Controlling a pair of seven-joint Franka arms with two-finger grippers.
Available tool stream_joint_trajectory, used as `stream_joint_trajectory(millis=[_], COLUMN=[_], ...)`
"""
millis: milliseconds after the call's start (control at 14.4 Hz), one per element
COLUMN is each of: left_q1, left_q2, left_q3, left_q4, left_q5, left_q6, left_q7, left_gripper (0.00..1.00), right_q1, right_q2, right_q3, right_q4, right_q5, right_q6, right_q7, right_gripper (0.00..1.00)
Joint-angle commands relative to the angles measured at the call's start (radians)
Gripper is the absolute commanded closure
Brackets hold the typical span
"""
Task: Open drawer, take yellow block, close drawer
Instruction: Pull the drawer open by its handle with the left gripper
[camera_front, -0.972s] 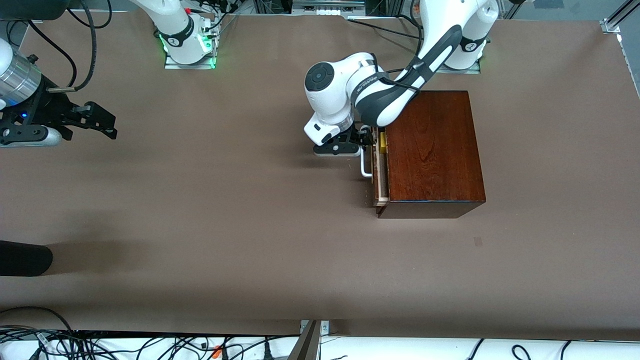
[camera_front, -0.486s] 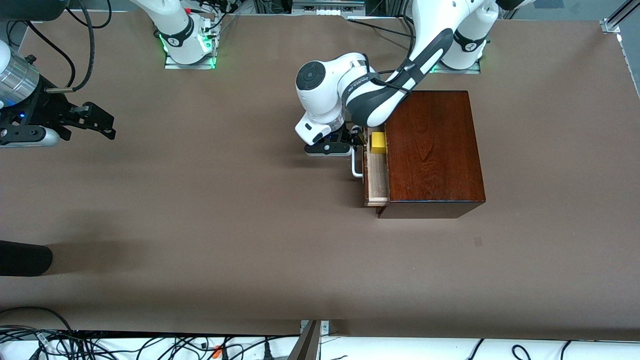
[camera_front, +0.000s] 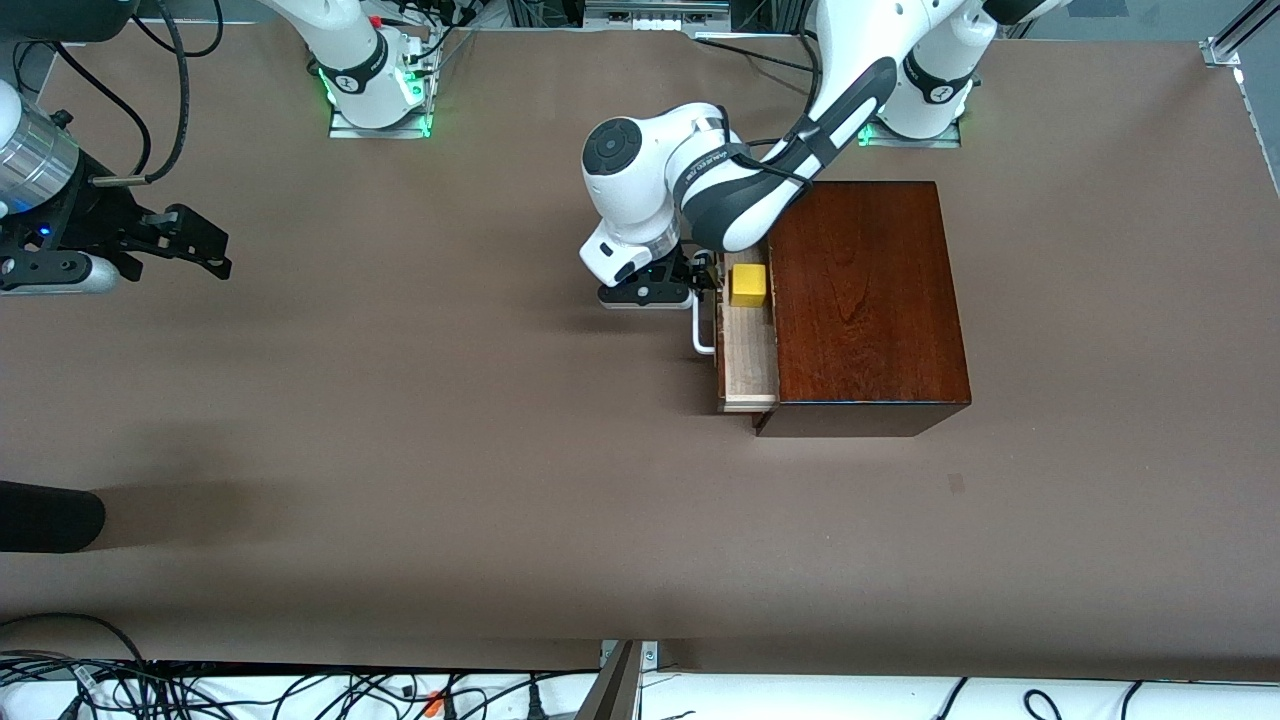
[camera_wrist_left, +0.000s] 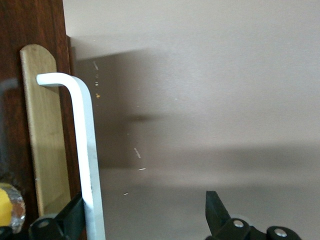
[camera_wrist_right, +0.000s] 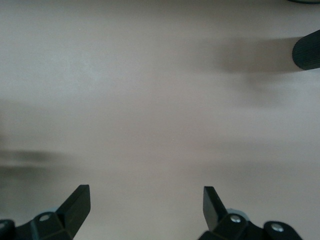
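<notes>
Bench (camera_front: 400, 450) surface matte brown, even overhead light, soft shadows. Tangle of black cables (camera_front: 200, 690) along white strip at its edge nearest front camera. Aluminium frame rail (camera_front: 1235, 40) at one upper corner. Dark rounded object (camera_front: 45, 516) at the right arm's end.

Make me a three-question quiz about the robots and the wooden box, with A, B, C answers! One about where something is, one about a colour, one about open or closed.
1. Where is the yellow block?
A. On top of the box
B. In the drawer
C. On the bare table

2. What colour is the drawer's handle?
A. White
B. Black
C. Yellow

3. How is the drawer?
A. Fully shut
B. Lifted off the table
C. Pulled partly out of the box

Answers:
1. B: the block sits on the pale wood inside the drawer, at the end nearer the robots' bases.
2. A: the wrist view shows a white bar.
3. C: the drawer sticks out with the left claw open at its handle, one finger hooked inside the bar. The right claw waits open over the table at the right arm's end.
</notes>
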Motion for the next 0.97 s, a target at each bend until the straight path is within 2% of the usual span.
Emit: stream_joint_trajectory(millis=[0,278,902], left_q1=[-0.044,-0.064,-0.112], left_q2=[0.055,0.057,0.092], left_q3=[-0.010,-0.010,-0.010], left_q4=[0.076,0.082,0.167], left_q5=[-0.011,-0.011,-0.011], left_q6=[0.009,0.010,0.010], left_q7=[-0.033,-0.035,-0.070], left_gripper=[0.00,0.00,0.00], right_q1=[-0.006,-0.006,-0.006], right_q2=[0.003,0.002,0.002], right_q3=[0.001,0.000,-0.003], right_q4=[0.011,0.010,0.010], right_q5=[0.017,0.017,0.017], right_q6=[-0.013,-0.013,-0.013], right_q7=[0.004,0.002,0.002], right_gripper=[0.00,0.00,0.00])
